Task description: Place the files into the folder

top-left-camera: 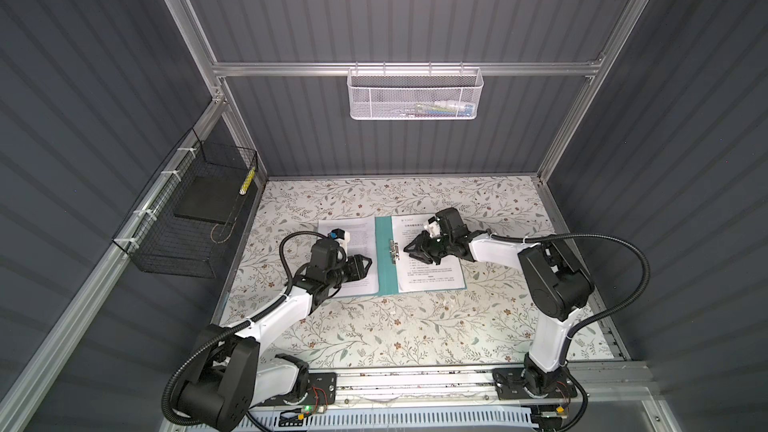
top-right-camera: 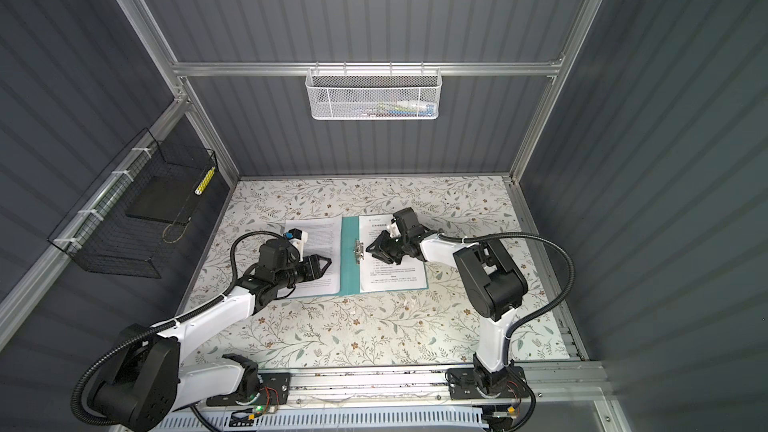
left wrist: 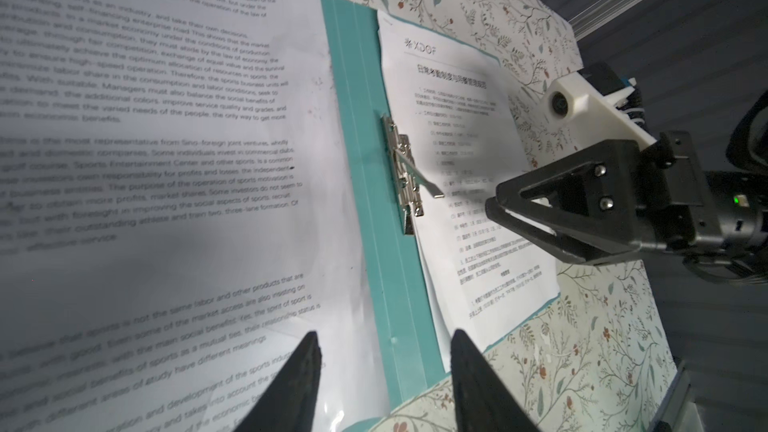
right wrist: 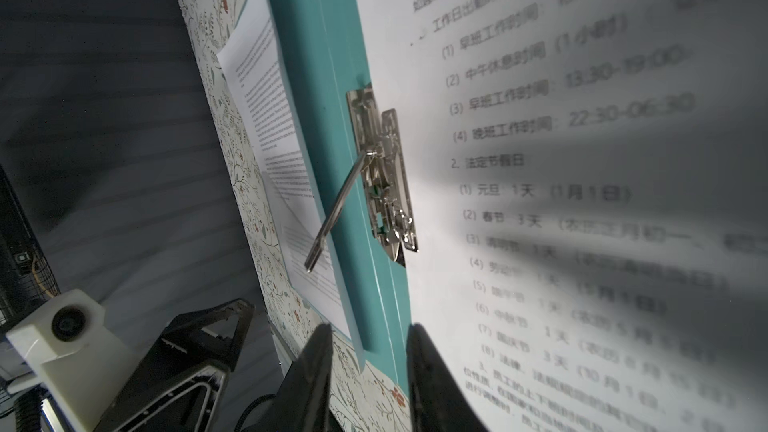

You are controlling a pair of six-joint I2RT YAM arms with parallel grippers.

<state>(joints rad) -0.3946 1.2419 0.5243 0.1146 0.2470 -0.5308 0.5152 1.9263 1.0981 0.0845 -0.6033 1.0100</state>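
While hovering over the left-hand sheet (top-left-camera: 361, 230), holds left tool (top-left-camera: 370, 262) moderately wide and empty, tips toward the folder (top-left-camera: 384, 268) spine. Holds right tool (top-left-camera: 408, 250) narrower, likewise gripping nothing, just right of the metal clip (top-left-camera: 393, 250), lever (right wrist: 332, 218) raised. Shows folder open flat at centre frame on floral bench (top-left-camera: 374, 326), files (top-left-camera: 432, 280) lying over both covers, printed sides up.

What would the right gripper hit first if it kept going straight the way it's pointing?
Most likely the metal clip on the folder spine: the right gripper points straight at it from just short. Whether it would pass above the clip is unclear.
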